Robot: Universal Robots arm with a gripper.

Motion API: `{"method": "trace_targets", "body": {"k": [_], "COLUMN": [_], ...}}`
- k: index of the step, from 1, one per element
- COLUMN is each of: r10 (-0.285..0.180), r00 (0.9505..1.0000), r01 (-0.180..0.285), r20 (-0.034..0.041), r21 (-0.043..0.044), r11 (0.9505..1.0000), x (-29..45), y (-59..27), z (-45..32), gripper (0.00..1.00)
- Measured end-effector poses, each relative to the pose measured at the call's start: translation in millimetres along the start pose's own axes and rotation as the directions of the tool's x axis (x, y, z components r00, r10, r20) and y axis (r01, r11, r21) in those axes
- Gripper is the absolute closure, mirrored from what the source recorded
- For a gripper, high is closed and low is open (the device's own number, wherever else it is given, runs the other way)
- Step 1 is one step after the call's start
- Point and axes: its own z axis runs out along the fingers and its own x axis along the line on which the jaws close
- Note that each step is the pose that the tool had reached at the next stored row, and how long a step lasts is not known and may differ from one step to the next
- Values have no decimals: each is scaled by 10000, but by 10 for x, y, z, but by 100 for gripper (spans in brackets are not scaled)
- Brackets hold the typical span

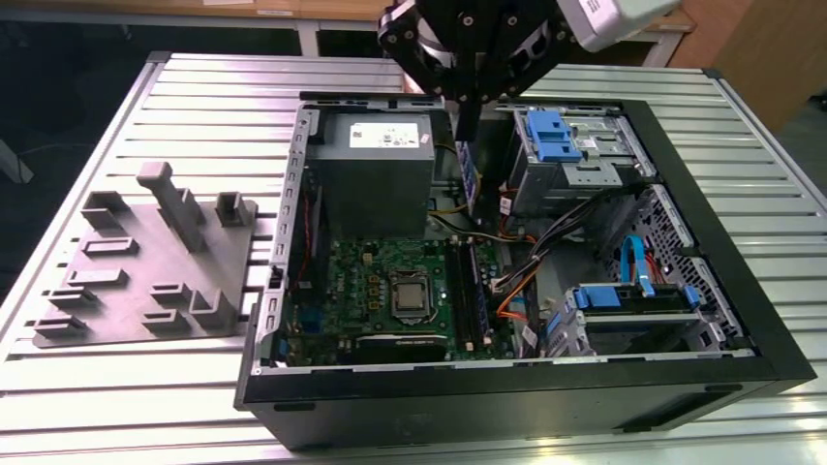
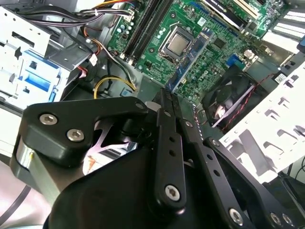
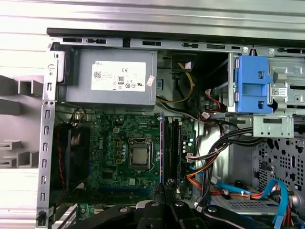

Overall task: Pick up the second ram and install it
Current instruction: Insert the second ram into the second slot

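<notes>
- Two fingers (image 2: 169,143) of the gripper (image 2: 166,95) are pressed together on the memory stick (image 2: 190,62), which we see edge-on as a thin bluish strip.
- In the exterior view we see it hang upright over the open computer case (image 1: 517,397), beside the power supply (image 1: 375,165).
- In the first wrist view it lies just beside the memory slots (image 3: 174,148) on the motherboard (image 3: 114,152).

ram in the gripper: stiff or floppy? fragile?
Likely stiff: the ram juts straight from the gripper without sagging. Probably light, since it is a thin card. Probably fragile: its face is bare circuit board, and with the grip at one edge it could twist if pushed off-line into the slots.
</notes>
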Motion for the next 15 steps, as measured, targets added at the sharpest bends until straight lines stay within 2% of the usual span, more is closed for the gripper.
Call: {"method": "trace_targets", "body": {"k": [15], "r10": [-206], "r00": [9998], "r01": [206], "r20": [-11], "r21": [-6], "r11": [9998], "x": [-21], "y": [-12], "z": [220], "gripper": [89]}}
